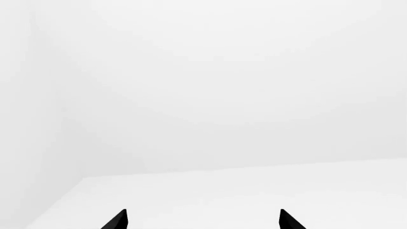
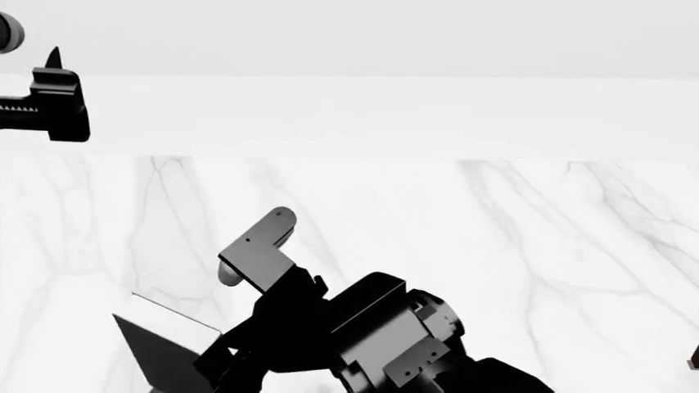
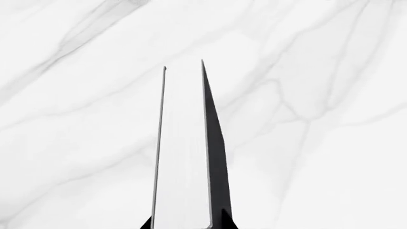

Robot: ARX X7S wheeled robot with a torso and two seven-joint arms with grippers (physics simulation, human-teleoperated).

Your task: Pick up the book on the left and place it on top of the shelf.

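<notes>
One rigid, slick-covered book (image 3: 184, 152) sits clamped in our right tool (image 3: 188, 224) above the counter (image 3: 330, 143); we grip across both covers; left tool (image 1: 202, 220) spread wide, empty.

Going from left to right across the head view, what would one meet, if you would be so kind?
Left gripper at the top left edge → the book, low down, in the right gripper → right gripper → a dark sliver at the right edge, too little showing to identify. All lie over the marble counter.
</notes>
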